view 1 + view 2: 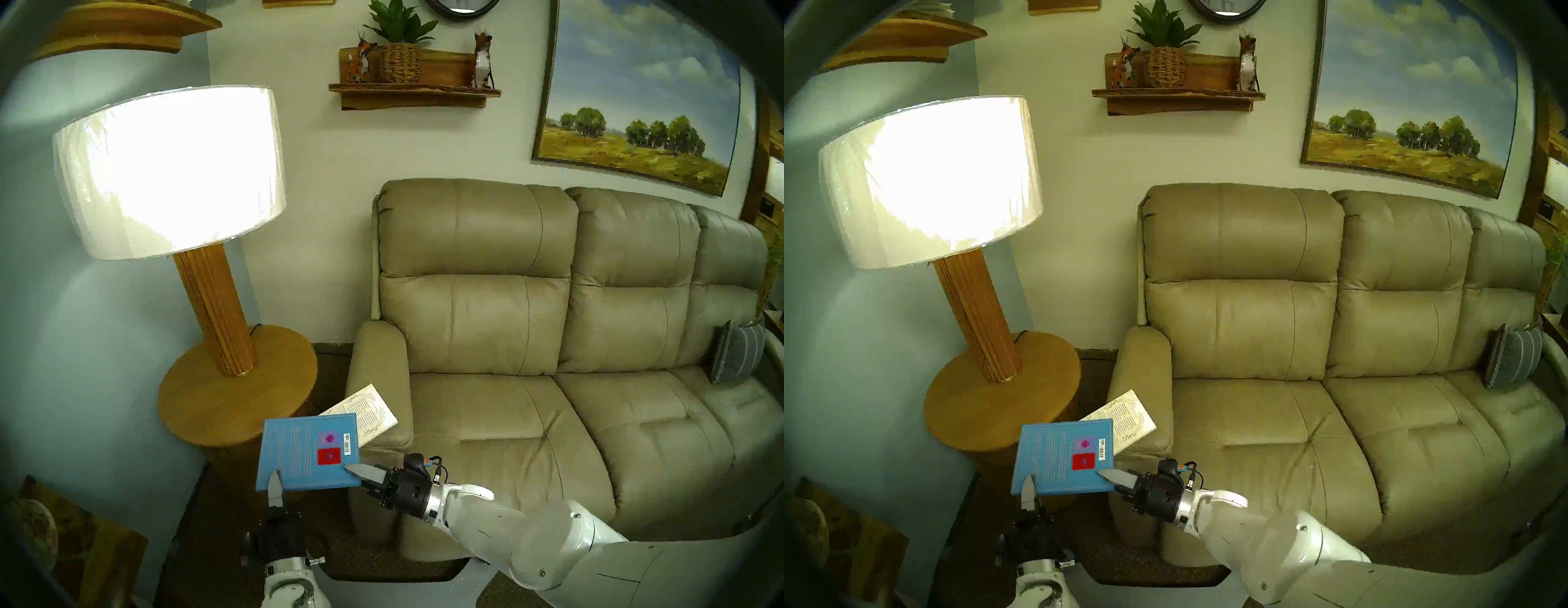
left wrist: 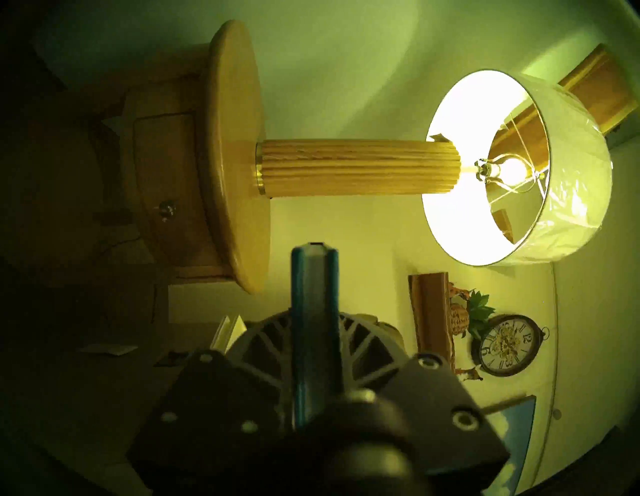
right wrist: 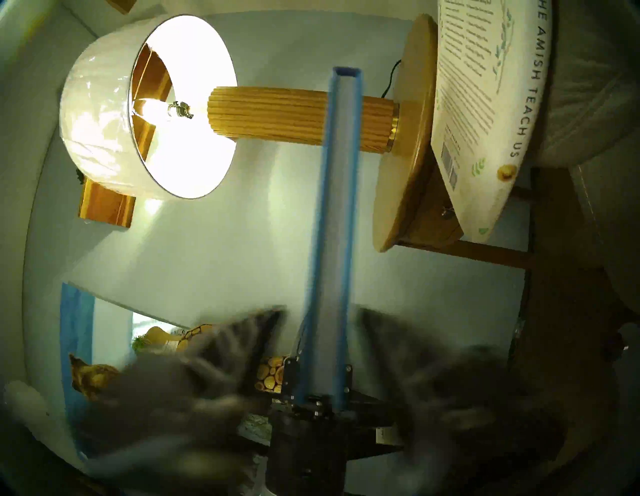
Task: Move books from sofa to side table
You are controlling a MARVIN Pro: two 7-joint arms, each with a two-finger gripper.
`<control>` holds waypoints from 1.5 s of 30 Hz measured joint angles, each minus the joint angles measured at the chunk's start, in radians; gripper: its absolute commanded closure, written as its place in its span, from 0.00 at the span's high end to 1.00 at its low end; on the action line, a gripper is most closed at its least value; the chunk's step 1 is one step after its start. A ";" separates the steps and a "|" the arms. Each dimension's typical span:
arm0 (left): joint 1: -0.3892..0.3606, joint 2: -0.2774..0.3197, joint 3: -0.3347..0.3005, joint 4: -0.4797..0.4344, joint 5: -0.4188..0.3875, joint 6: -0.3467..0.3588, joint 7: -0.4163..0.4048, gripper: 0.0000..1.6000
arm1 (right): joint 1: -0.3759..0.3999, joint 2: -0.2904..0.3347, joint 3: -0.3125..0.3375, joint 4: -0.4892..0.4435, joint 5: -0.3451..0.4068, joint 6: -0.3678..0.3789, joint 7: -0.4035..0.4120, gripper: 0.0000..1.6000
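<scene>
The large beige-tan leather three-seat sofa (image 1: 551, 361) has bare seat cushions; neither book lies on a seat. The round honey-coloured wooden drum-shaped desk (image 1: 203, 407) stands just left of the sofa's left armrest and carries a lit table lamp with a ribbed wooden column and white drum shade (image 1: 169, 170) on its far half, so only the near half is bare.

The larger light-blue hardcover book with a red square and barcode (image 1: 297, 454) is held level in the air, in the gap between the desk's near right edge and the armrest. The left claw (image 1: 275, 488) is clamped on its near edge, and the right claw (image 1: 356, 471) is clamped on its near right corner. The wrist views show the book's edge running between each pair of fingers.

The smaller cream paperback with green leaf sprigs (image 1: 373, 414) rests on the armrest, overhanging its left side, with a corner hidden behind the hardcover.

Risks, as judged:
- The two arms share one rigid book. Unequal motion could twist it or drag it out of one grip.
- The hardcover's far edge may catch the paperback and tip it to the floor.
- A swing too far could strike the lamp column.
- Release with much of the book overhanging the desk rim could let it tip off.
</scene>
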 measured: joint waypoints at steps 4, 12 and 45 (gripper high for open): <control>-0.022 0.006 -0.057 -0.045 -0.038 -0.017 0.060 0.00 | 0.000 0.007 0.015 0.000 0.008 -0.001 0.007 1.00; -0.076 0.035 -0.127 -0.082 -0.088 -0.038 0.219 0.00 | -0.006 0.048 0.048 -0.001 0.028 -0.005 0.011 1.00; -0.284 0.073 -0.182 -0.055 -0.219 -0.060 0.732 1.00 | -0.047 0.130 0.076 -0.005 0.085 0.018 0.009 1.00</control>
